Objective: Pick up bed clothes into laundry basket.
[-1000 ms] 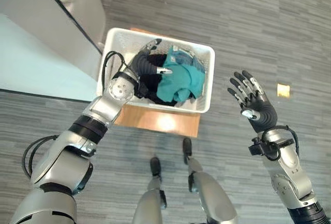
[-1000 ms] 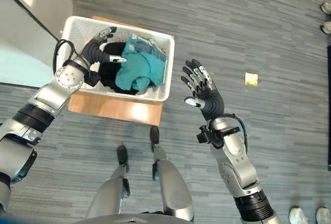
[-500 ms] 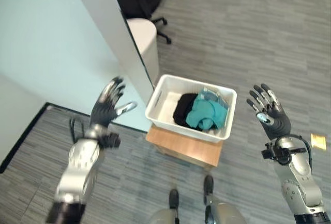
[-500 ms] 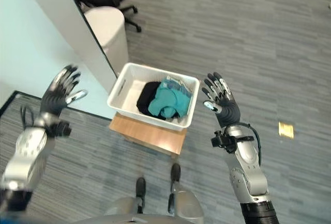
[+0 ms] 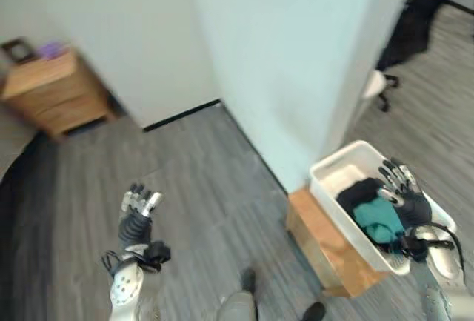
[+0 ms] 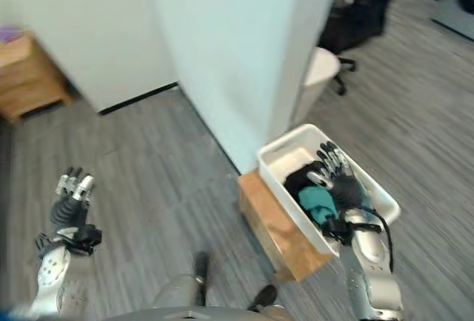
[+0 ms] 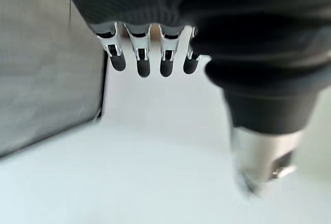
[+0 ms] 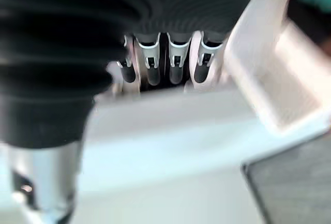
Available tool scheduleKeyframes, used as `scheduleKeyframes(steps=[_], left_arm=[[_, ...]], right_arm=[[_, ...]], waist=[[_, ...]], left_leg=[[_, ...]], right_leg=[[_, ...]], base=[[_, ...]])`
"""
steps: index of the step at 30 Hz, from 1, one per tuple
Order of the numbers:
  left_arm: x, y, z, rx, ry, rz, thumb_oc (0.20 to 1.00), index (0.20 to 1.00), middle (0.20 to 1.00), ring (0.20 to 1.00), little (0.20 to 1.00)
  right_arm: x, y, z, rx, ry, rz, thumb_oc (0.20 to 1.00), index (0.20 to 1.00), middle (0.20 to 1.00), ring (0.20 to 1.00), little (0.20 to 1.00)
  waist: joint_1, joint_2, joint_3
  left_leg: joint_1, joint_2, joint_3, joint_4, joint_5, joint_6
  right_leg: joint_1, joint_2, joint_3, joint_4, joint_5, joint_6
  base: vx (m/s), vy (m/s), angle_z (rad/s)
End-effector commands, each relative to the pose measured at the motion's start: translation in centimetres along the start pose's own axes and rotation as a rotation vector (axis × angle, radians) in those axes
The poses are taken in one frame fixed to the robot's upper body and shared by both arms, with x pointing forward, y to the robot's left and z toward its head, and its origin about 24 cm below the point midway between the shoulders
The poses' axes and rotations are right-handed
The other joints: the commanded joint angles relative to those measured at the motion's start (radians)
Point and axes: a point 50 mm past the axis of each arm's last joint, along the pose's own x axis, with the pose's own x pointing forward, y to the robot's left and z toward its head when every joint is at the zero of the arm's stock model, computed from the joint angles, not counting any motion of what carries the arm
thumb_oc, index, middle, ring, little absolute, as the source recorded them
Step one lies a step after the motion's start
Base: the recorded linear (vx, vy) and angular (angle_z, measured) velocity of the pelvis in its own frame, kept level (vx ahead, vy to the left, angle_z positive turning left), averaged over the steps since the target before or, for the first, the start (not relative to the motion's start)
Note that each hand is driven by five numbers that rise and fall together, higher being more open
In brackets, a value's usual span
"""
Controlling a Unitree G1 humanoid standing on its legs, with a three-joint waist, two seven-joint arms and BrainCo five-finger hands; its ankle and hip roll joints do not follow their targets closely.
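Observation:
A white laundry basket (image 5: 329,170) stands on a low wooden stand (image 5: 315,236) at the right. A black garment (image 5: 358,191) and a teal garment (image 5: 372,222) lie inside it. My right hand (image 5: 408,200) is raised in front of the basket's near end, open with fingers spread and holding nothing. In the right wrist view its fingers (image 8: 155,64) are straight, with the basket rim (image 8: 258,79) beside them. My left hand (image 5: 136,222) is held up low at the left over the grey floor, open and empty, its fingers (image 7: 142,63) straight.
A pale blue partition wall (image 5: 289,61) rises just behind the basket. A wooden nightstand (image 5: 52,93) stands at the far left against the wall. A white bin (image 6: 318,73) and a black office chair (image 6: 355,10) are beyond the partition. Grey plank floor (image 5: 192,180) stretches between.
The camera has swung left, so the basket now sits at the right edge. My left hand, in the basket a second ago, is out and raised, empty. The clothes stay in the basket.

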Motion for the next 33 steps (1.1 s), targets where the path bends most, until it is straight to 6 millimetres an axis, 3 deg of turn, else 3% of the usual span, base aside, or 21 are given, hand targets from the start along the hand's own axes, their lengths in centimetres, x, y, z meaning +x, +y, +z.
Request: scheduleKeyframes(steps=[1, 3, 4, 7, 8, 9, 10, 11, 12, 13, 14, 15, 16, 19, 21, 23, 24, 25, 26, 29, 33], left_arm=[[1.8, -1.9, 4.8, 0.063, -0.222, -0.108, 1.000, 1.000, 1.000, 1.000, 1.000], [1.7, -2.2, 4.9, 0.117, -0.232, -0.107, 1.000, 1.000, 1.000, 1.000, 1.000], [1.6, -2.6, 4.6, 0.110, -0.217, -0.113, 1.000, 1.000, 1.000, 1.000, 1.000], [1.2, -2.8, 4.0, 0.117, -0.187, -0.124, 1.000, 1.000, 1.000, 1.000, 1.000], [1.4, -3.6, 3.7, 0.127, -0.184, -0.158, 1.000, 1.000, 1.000, 1.000, 1.000], [1.5, -4.1, 3.6, 0.114, -0.179, -0.188, 1.000, 1.000, 1.000, 1.000, 1.000], [1.5, -4.1, 3.6, 0.114, -0.179, -0.187, 1.000, 1.000, 1.000, 1.000, 1.000], [1.4, -4.2, 4.0, 0.134, -0.195, -0.212, 1.000, 1.000, 1.000, 1.000, 1.000], [1.3, -3.9, 3.8, 0.141, -0.184, -0.211, 1.000, 1.000, 1.000, 1.000, 1.000], [1.6, -4.3, 4.1, 0.158, -0.203, -0.227, 1.000, 1.000, 1.000, 1.000, 1.000], [1.6, -4.3, 4.1, 0.158, -0.203, -0.228, 1.000, 1.000, 1.000, 1.000, 1.000], [2.0, -4.7, 4.3, 0.170, -0.207, -0.258, 1.000, 1.000, 1.000, 1.000, 1.000], [1.9, -4.9, 3.9, 0.173, -0.191, -0.268, 1.000, 1.000, 1.000, 1.000, 1.000], [1.1, -3.6, 3.5, 0.152, -0.172, -0.208, 1.000, 1.000, 1.000, 1.000, 1.000], [0.8, -2.8, 2.8, 0.114, -0.144, -0.155, 1.000, 1.000, 1.000, 1.000, 1.000], [0.9, -2.7, 2.0, 0.080, -0.110, -0.123, 1.000, 1.000, 1.000, 1.000, 1.000], [1.0, -3.0, 1.7, 0.085, -0.097, -0.134, 1.000, 1.000, 1.000, 1.000, 1.000], [1.6, -4.1, 1.7, 0.082, -0.098, -0.177, 1.000, 1.000, 1.000, 1.000, 1.000], [1.6, -4.6, 1.7, 0.084, -0.097, -0.202, 1.000, 1.000, 1.000, 1.000, 1.000], [1.7, -5.4, 1.7, 0.127, -0.103, -0.257, 1.000, 1.000, 1.000, 1.000, 1.000], [1.4, -5.7, 1.8, 0.117, -0.105, -0.263, 1.000, 1.000, 1.000, 1.000, 1.000]], right_arm=[[0.3, -0.3, 0.9, -0.031, -0.076, -0.031, 1.000, 1.000, 1.000, 1.000, 1.000], [0.0, -0.2, 0.5, -0.030, -0.055, -0.029, 1.000, 1.000, 1.000, 1.000, 1.000], [0.5, 0.8, 0.4, -0.001, -0.060, -0.008, 1.000, 1.000, 1.000, 1.000, 1.000], [0.5, 2.5, 0.2, 0.038, -0.057, 0.061, 1.000, 1.000, 1.000, 1.000, 1.000], [0.7, 2.4, 0.0, 0.006, -0.042, 0.072, 1.000, 1.000, 1.000, 1.000, 1.000], [0.5, 2.2, 0.0, 0.023, -0.041, 0.065, 1.000, 1.000, 1.000, 1.000, 1.000], [0.5, 2.2, 0.0, 0.023, -0.041, 0.066, 1.000, 1.000, 1.000, 1.000, 1.000], [0.3, 1.9, -0.5, 0.031, -0.021, 0.068, 1.000, 1.000, 1.000, 1.000, 1.000], [0.3, 1.7, -0.6, 0.024, -0.017, 0.054, 1.000, 1.000, 1.000, 1.000, 1.000], [0.1, 1.0, -0.8, 0.028, -0.010, 0.021, 1.000, 1.000, 1.000, 1.000, 1.000], [0.1, 1.0, -0.8, 0.028, -0.010, 0.021, 1.000, 1.000, 1.000, 1.000, 1.000], [-0.7, 0.1, -0.5, 0.024, -0.018, -0.009, 1.000, 1.000, 1.000, 1.000, 1.000], [-1.2, -0.3, -0.6, 0.024, -0.006, -0.030, 1.000, 1.000, 1.000, 1.000, 1.000], [-1.2, -1.1, -0.4, 0.044, -0.010, -0.048, 1.000, 1.000, 1.000, 1.000, 1.000], [-1.1, -1.3, 0.1, 0.054, -0.033, -0.043, 1.000, 1.000, 1.000, 1.000, 1.000], [-1.1, -1.8, 0.7, 0.011, -0.051, -0.040, 1.000, 1.000, 1.000, 1.000, 1.000], [-1.1, -2.0, 0.9, -0.010, -0.052, -0.054, 1.000, 1.000, 1.000, 1.000, 1.000], [-1.3, -2.0, 0.7, -0.008, -0.050, -0.067, 1.000, 1.000, 1.000, 1.000, 1.000], [-1.5, -2.0, 0.4, -0.002, -0.040, -0.072, 1.000, 1.000, 1.000, 1.000, 1.000], [-2.5, -1.6, -0.9, 0.018, 0.015, -0.079, 1.000, 1.000, 1.000, 1.000, 1.000], [-2.8, -0.1, -2.4, 0.079, 0.069, -0.042, 1.000, 1.000, 1.000, 1.000, 1.000]], waist=[[-0.022, 0.021, -0.041], [-0.025, 0.027, -0.060], [-0.042, 0.032, -0.050], [-0.072, 0.045, -0.016], [-0.117, 0.067, 0.018], [-0.135, 0.081, 0.021], [-0.136, 0.082, 0.020], [-0.135, 0.067, 0.022], [-0.137, 0.065, 0.018], [-0.188, 0.051, 0.008], [-0.188, 0.052, 0.003], [-0.186, 0.029, 0.020], [-0.179, 0.015, 0.025], [-0.126, -0.014, 0.001], [-0.112, -0.022, 0.001], [-0.129, -0.031, 0.005], [-0.144, -0.036, 0.004], [-0.172, -0.049, 0.003], [-0.181, -0.051, 0.002], [-0.205, -0.044, -0.014], [-0.211, -0.011, -0.057]], left_leg=[[0.008, -0.051, -0.081, -0.015, 0.037, 0.017], [0.038, -0.125, -0.157, -0.062, 0.013, 0.055], [0.117, -0.216, -0.221, -0.097, -0.041, 0.125], [0.182, -0.270, -0.288, -0.143, -0.049, 0.180], [0.175, -0.240, -0.410, -0.134, 0.000, 0.173], [0.193, -0.236, -0.523, -0.143, 0.009, 0.151], [0.191, -0.235, -0.524, -0.143, 0.010, 0.151], [0.191, -0.245, -0.635, -0.128, -0.007, 0.126], [0.181, -0.245, -0.667, -0.123, -0.007, 0.122], [0.163, -0.268, -0.794, -0.104, 0.000, 0.118], [0.164, -0.267, -0.795, -0.106, -0.005, 0.121], [0.160, -0.276, -0.890, -0.087, -0.030, 0.098], [0.145, -0.279, -0.944, -0.059, -0.036, 0.090], [0.118, -0.230, -1.041, -0.063, -0.013, 0.045], [0.080, -0.194, -1.029, -0.055, 0.020, 0.020], [0.031, -0.159, -0.891, -0.048, 0.040, 0.030], [0.024, -0.138, -0.776, -0.038, 0.036, 0.036], [0.044, -0.092, -0.536, 0.017, 0.003, 0.043], [0.062, -0.087, -0.481, 0.055, -0.022, 0.044], [0.100, -0.071, -0.378, 0.114, -0.034, 0.033], [0.176, -0.096, -0.414, -0.140, 0.001, 0.016]], right_leg=[[0.118, 0.052, 0.044, 0.059, -0.133, 0.039], [0.119, -0.017, 0.005, 0.208, -0.107, 0.074], [0.059, -0.154, 0.058, 0.492, 0.068, 0.148], [-0.017, -0.245, 0.196, 0.711, 0.164, 0.187], [-0.194, -0.074, 0.438, 0.792, 0.070, 0.112], [-0.260, 0.004, 0.556, 0.710, 0.025, 0.079], [-0.260, 0.005, 0.554, 0.707, 0.027, 0.078], [-0.263, -0.010, 0.663, 0.495, 0.012, 0.075], [-0.235, -0.008, 0.671, 0.442, 0.021, 0.079], [-0.222, 0.096, 0.943, 0.266, 0.004, 0.089], [-0.217, 0.095, 0.940, 0.256, 0.002, 0.089], [-0.175, 0.136, 1.098, 0.241, -0.027, 0.119], [-0.161, 0.137, 1.129, 0.243, -0.007, 0.127], [-0.111, 0.122, 0.956, 0.175, -0.050, 0.097], [-0.091, 0.128, 0.881, 0.150, -0.061, 0.085], [-0.058, 0.117, 0.773, 0.118, -0.070, 0.074], [-0.049, 0.109, 0.725, 0.114, -0.069, 0.077], [-0.042, 0.093, 0.621, 0.103, -0.057, 0.076], [-0.035, 0.090, 0.587, 0.100, -0.062, 0.069], [-0.043, 0.079, 0.481, 0.106, -0.065, 0.050], [-0.008, 0.078, 0.409, 0.072, -0.058, 0.068]], base=[[0.19, 0.169, 1.85], [0.36, 0.391, 1.43], [0.39, 0.462, 1.08], [0.18, 0.215, 1.93], [0.02, -0.300, 2.37], [0.03, -0.335, 2.68], [0.32, -0.473, 2.86], [0.26, -0.368, 2.68], [0.39, -0.595, 2.22], [0.24, -0.255, 1.70], [0.26, -0.428, 1.70], [0.15, -0.370, 3.53], [0.17, -0.497, 3.79], [0.11, -0.565, 2.40], [0.06, -0.479, 0.96], [-0.04, -0.270, 1.29], [-0.22, -0.297, 2.07], [-0.25, -0.239, 1.98], [-0.28, -0.210, 1.67], [-0.14, -0.050, 1.02], [0.01, 0.089, 0.83]])
